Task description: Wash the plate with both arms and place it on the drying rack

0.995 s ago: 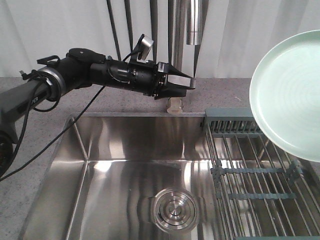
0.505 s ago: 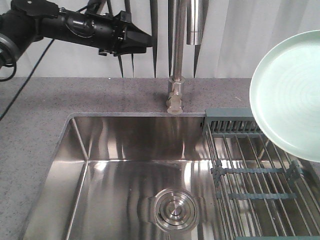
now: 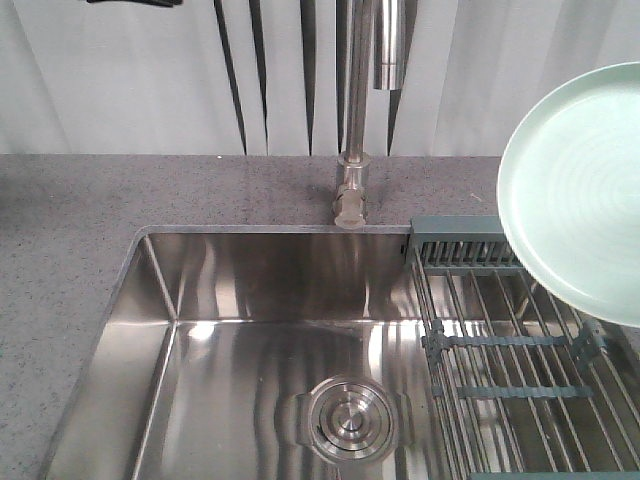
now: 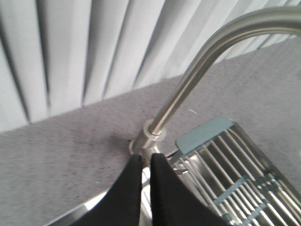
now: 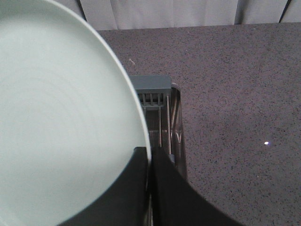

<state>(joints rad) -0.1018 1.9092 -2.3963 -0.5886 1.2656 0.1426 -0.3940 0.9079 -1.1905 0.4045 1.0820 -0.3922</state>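
Above the rack [image 3: 500,340], right pincer [image 5: 148,155] grips the plate [image 3: 580,190] rim; left pincer [image 4: 146,160] narrow, empty. We judge moving left over the sink next: keep hold.

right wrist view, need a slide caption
The right hand pinches the plate by its rim over the drying rack, grey counter beyond.

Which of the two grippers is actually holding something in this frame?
The right gripper: its fingers pinch the rim of the green plate above the rack. The left gripper, by the faucet, holds nothing.
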